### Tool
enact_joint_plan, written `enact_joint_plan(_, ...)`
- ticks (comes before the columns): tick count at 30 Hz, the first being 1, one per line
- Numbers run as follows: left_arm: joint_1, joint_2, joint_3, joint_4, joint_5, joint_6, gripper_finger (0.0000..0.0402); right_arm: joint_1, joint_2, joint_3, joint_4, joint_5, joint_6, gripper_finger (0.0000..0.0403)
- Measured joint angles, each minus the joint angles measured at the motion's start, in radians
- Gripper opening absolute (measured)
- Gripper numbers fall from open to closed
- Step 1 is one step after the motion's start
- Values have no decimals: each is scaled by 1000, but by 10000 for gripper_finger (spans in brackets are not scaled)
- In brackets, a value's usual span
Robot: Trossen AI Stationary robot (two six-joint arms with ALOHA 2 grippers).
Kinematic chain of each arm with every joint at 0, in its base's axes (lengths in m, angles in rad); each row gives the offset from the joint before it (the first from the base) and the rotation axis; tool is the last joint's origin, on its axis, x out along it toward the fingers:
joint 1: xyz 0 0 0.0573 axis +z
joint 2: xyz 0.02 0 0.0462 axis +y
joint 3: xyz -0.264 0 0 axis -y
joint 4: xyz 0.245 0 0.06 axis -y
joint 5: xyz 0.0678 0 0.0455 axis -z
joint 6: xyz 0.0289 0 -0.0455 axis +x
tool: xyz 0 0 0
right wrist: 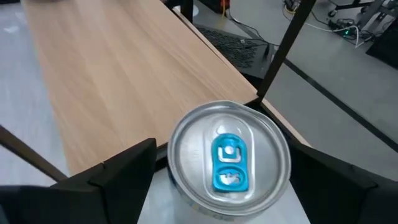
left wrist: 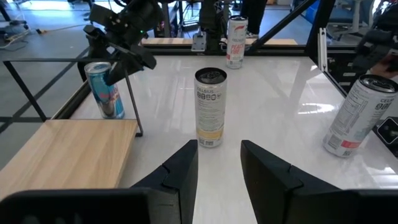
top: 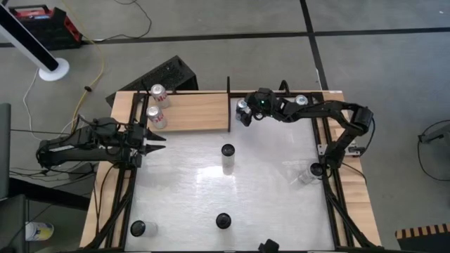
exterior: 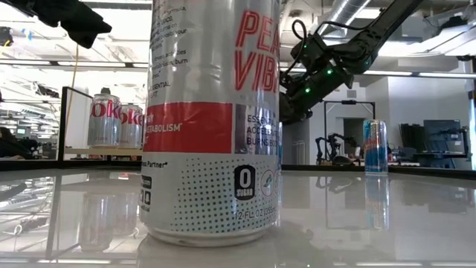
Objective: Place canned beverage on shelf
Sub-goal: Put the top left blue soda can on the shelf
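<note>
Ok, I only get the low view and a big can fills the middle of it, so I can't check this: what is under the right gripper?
Observer: A blue-tabbed can, standing just past the right end of the shelf, not on the board.
Operator: Is it gripped?
Observer: The right gripper straddles it with jaws open.
Operator: And the left arm?
Observer: The left gripper waits at the table's left edge, open and empty.

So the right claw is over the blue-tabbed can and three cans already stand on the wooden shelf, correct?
Not quite. The high view shows two cans on the shelf, not three. The right claw is indeed over the blue-tabbed can, which stands just off the shelf's end.
</note>
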Motion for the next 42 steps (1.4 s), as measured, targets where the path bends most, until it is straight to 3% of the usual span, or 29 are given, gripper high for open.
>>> enact_joint_plan(9,0,0,0,-4,0,-16,108,-1,0,1,-2,25,-41,257)
enact_joint_plan(15,0,0,0,-14,0,-24,108,-1,-55,0,-53,35,-61,256)
enact_joint_plan(23,0,0,0,-25,-1,-34,108,39,-275,1,-201,130,-71,256)
enact_joint_plan(31,0,0,0,-18,-9,-34,108,194,-422,1,7,204,-150,256)
enact_joint_plan(36,0,0,0,-18,-11,-31,108,292,-406,9,194,240,-243,256)
enact_joint_plan(42,0,0,0,-18,-27,-15,108,359,-205,197,130,237,-244,256)
